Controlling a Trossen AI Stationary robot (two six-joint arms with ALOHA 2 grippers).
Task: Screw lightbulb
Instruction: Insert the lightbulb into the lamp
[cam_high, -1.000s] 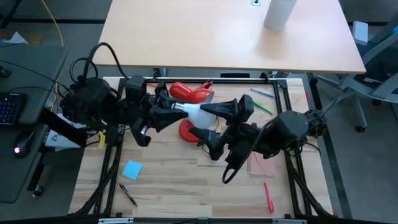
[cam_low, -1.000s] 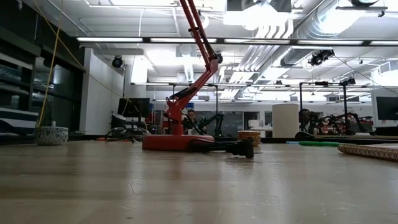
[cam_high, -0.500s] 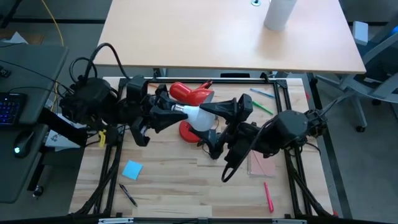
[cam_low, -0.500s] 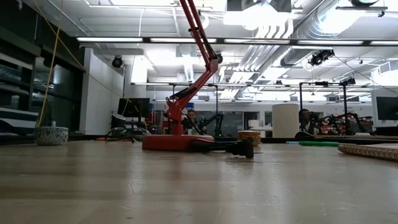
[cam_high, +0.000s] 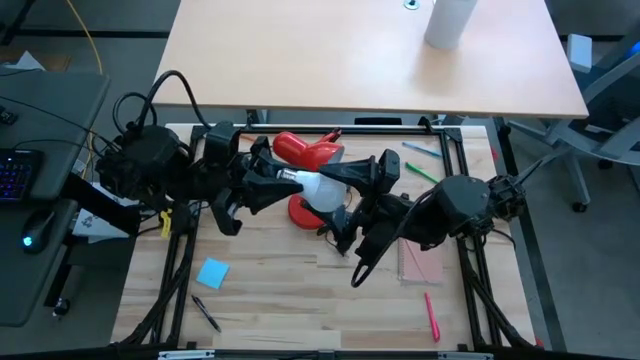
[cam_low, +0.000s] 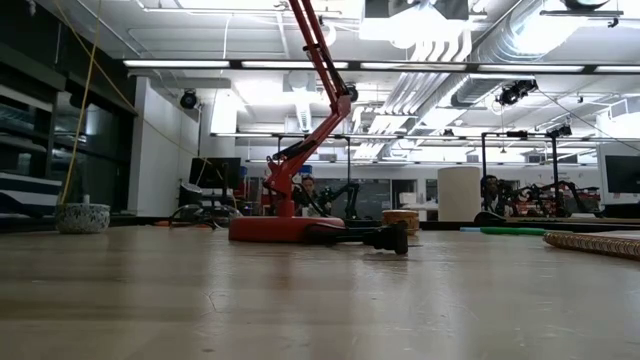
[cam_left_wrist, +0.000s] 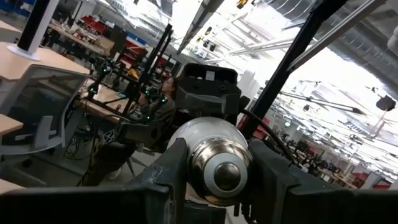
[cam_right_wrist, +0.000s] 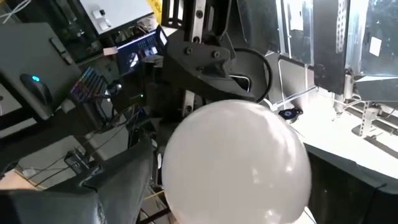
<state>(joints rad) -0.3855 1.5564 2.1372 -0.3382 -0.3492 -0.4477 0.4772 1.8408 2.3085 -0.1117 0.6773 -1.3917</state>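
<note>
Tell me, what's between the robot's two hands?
The lightbulb, seen in the high view: the left hand grips its screw base, the right hand is open around its round end.

Bright overhead lighting, ceiling glare, soft shadows

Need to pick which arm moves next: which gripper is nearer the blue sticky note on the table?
Left. The left gripper, holding the lightbulb by its base, sits up and right of the blue sticky note. The right gripper, at the bulb's glass end, is farther right.
</note>
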